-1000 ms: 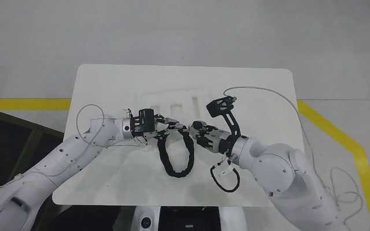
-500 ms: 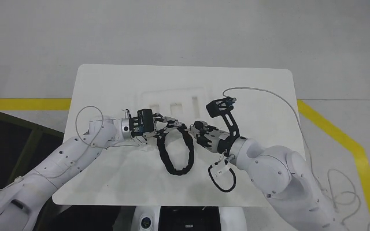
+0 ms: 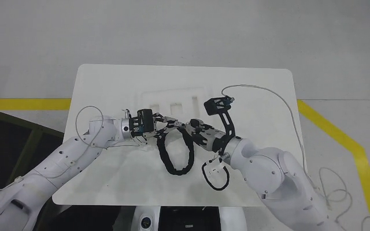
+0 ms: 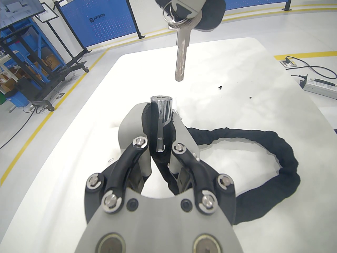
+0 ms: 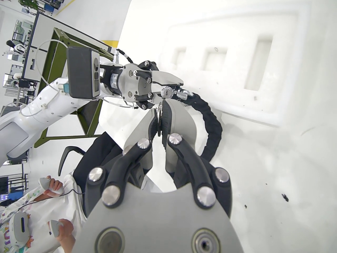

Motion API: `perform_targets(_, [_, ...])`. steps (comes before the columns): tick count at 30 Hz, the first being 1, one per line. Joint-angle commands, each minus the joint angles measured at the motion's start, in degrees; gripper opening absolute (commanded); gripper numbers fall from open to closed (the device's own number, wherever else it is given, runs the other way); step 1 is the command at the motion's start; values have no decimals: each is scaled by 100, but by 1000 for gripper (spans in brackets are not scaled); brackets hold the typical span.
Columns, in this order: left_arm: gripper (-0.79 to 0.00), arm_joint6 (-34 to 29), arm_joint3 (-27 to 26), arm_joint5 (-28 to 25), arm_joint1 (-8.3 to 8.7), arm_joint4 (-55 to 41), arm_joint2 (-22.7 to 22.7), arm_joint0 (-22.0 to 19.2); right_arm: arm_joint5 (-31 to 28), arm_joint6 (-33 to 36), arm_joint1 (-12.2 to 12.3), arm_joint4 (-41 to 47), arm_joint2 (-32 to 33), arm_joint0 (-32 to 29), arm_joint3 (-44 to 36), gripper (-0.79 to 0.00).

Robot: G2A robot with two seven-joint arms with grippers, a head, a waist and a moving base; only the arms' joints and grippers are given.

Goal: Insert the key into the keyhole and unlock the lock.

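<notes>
Three recesses [image 5: 216, 59] in white tray [image 5: 231, 27] beyond lock [image 5: 166, 91], key [image 4: 181, 59].

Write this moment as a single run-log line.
left gripper: shut on lock | right gripper: shut on key | key tip: near keyhole, apart | insertion: not yet done

A white, round-cornered table [image 3: 266, 86] carries a white moulded panel [image 5: 237, 27] with three rectangular recesses toward its far side, while the loop of a black fabric-sleeved lock cable [image 4: 289, 156] hangs over the bare surface nearer the robot, near a few dark specks [image 4: 220, 88].
</notes>
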Motion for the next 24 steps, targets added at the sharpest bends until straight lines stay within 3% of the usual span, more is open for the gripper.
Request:
perform_targets(1, [-785, 0, 0, 0, 0, 0, 0, 0, 37, -25, -16, 9, -31, 18, 42, -785])
perform_targets(24, [-785, 0, 0, 0, 0, 0, 0, 0, 147, -251, -183, 202, -181, 233, 389, -785])
